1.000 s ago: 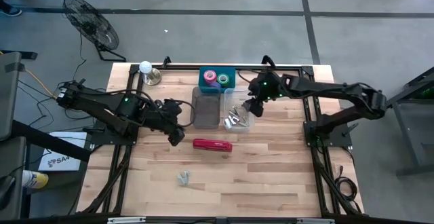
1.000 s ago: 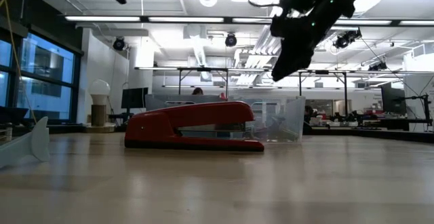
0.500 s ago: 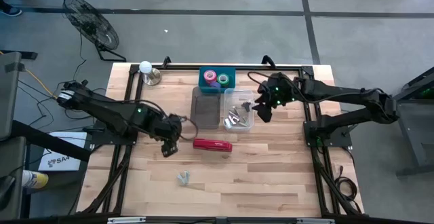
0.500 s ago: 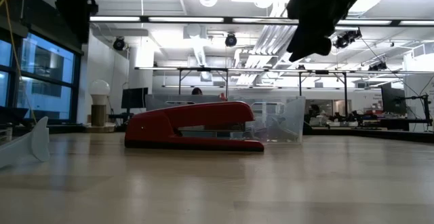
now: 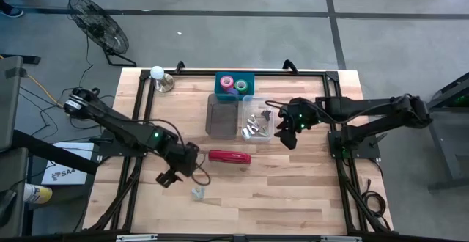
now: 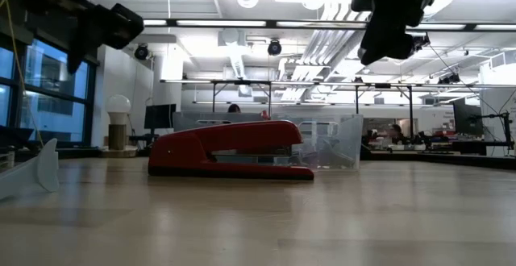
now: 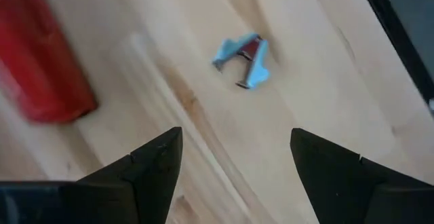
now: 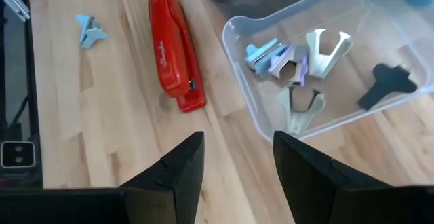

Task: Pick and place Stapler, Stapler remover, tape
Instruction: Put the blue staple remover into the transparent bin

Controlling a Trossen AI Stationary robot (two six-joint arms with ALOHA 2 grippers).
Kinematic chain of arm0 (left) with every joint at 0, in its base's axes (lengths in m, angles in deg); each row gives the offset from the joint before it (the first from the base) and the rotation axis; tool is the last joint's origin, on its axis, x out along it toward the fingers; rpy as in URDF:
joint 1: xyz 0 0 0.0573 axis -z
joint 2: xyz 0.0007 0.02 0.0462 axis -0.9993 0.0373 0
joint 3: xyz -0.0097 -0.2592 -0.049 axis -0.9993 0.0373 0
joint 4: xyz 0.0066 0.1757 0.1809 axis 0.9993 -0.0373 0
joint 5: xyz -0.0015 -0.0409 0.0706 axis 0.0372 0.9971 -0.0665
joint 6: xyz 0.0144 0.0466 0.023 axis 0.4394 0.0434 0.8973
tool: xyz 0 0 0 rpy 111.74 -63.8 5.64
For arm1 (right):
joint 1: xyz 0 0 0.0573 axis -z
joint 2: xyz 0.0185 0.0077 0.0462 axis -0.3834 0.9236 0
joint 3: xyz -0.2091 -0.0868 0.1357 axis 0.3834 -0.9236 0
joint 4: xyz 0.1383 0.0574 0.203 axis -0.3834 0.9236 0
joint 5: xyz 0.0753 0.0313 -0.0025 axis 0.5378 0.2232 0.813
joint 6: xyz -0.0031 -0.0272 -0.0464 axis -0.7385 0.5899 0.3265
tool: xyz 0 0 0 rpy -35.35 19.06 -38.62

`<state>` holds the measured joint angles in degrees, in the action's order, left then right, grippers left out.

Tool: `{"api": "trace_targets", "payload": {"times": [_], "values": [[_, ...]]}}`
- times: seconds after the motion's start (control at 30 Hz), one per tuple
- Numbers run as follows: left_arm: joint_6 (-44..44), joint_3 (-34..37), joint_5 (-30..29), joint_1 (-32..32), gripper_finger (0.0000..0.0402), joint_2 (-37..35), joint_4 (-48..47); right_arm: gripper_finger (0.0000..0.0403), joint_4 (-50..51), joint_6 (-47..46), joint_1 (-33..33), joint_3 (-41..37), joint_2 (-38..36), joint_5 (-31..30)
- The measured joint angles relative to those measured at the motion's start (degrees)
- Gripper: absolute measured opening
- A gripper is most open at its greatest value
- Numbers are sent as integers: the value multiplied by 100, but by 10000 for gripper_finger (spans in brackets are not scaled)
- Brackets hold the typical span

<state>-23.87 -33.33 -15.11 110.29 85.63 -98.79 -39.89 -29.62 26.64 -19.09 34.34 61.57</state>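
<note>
on the wooden table (image 5: 293,183), the red stapler (image 5: 229,156) lies near centre. at its 9 o'clock hangs the left gripper (image 5: 170,177), fingers wide, empty. at 2 o'clock the right gripper (image 5: 286,134) hangs wide beside the clear bin (image 5: 258,119). at 7 o'clock lies a pale-blue staple remover (image 5: 197,192). at 12 o'clock, tape rolls (image 5: 234,84) fill a teal box (image 5: 234,86).

arms: dark, jointed, slim | lights: small green glow on each | fingers: dark, wedge-shaped

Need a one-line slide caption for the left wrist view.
Left gripper, open, above a blue staple remover on the wooden table, red stapler alongside.
</note>
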Motion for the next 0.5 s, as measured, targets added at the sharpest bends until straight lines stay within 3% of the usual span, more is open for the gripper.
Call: {"api": "trace_targets", "payload": {"times": [0.33,0.5], "values": [[1751,38,-301,466,271,821,817,167,-9,-890,-666,0,2,-335],[2480,38,-740,640,271,1224,1158,167,-5,-1267,-958,0,2,-396]]}}
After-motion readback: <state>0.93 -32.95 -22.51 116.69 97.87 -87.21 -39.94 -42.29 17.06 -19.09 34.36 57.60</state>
